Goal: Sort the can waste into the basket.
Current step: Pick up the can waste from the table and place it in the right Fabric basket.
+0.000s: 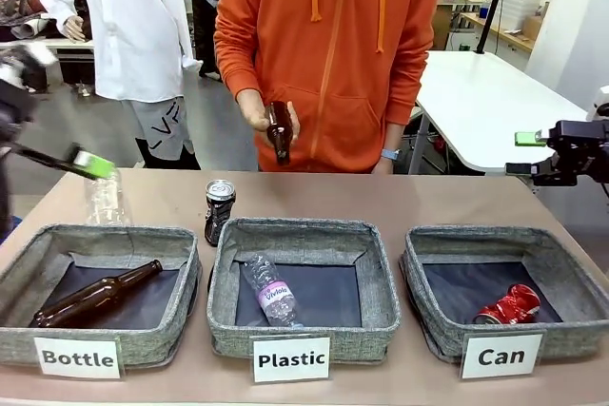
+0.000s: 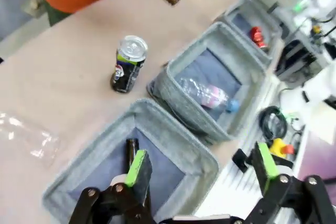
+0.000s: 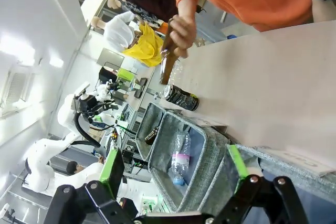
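**Left tool** (image 2: 202, 166): jaws spread, nothing held; poised above the grey woven-fabric bin labelled "Bottle" (image 1: 176, 268), near a clear crumpled plastic bottle (image 1: 103, 199) lying on the surface (image 1: 381, 199).

**Right tool** (image 1: 525, 153): jaws spread, empty; held high at the right edge, well apart from any item.

**Can waste, item 1:** dented red metal drink can (image 1: 509, 306), lying inside the grey woven-fabric basket labelled "Can" (image 1: 433, 325). Sorted.

**Can waste, item 2:** dark brown-black drink can with silver top (image 1: 219, 211), upright on the surface, just beside the far left corner of the grey bin labelled "Plastic" (image 1: 228, 320). Unsorted.

**Person's hand** (image 1: 259, 113): holds a brown glass bottle (image 1: 279, 130) neck-down, near the dark can.

**Hazards, judged:**
- An approach to the dark can may meet the hand or its bottle.
- The dented wall may slip or tip under a poor pinch.
- The can sits beside the wrong bins and well apart from its own, so an early release would mis-sort it.
- The left tool may brush the clear bottle.
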Tool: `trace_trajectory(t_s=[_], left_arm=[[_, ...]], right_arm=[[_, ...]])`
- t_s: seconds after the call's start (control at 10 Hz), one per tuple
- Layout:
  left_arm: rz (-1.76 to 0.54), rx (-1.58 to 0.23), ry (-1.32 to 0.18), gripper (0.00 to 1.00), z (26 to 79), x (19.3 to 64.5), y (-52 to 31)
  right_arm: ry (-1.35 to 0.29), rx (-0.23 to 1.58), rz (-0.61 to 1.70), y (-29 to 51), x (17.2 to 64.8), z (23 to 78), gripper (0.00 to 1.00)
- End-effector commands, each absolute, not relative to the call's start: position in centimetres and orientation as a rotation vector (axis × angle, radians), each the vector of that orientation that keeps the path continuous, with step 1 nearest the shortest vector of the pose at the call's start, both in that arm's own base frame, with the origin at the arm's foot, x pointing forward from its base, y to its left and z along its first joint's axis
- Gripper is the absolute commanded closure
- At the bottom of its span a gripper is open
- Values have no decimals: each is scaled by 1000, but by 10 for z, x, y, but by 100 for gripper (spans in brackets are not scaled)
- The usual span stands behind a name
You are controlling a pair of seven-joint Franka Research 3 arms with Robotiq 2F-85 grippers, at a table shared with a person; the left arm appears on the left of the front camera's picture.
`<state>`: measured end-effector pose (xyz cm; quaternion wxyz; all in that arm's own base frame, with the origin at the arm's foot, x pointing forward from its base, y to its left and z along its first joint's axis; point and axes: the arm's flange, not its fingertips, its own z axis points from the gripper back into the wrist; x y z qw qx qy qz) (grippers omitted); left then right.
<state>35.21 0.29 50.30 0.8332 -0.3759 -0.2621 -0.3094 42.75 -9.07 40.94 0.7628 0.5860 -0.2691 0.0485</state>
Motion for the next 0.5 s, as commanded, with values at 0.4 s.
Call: trace_trajectory(t_s=[0.4], left_arm=[[-616,-798,-562,0,498,355,36]], right_arm=[[-606,1270,122,-91,428,411,0]])
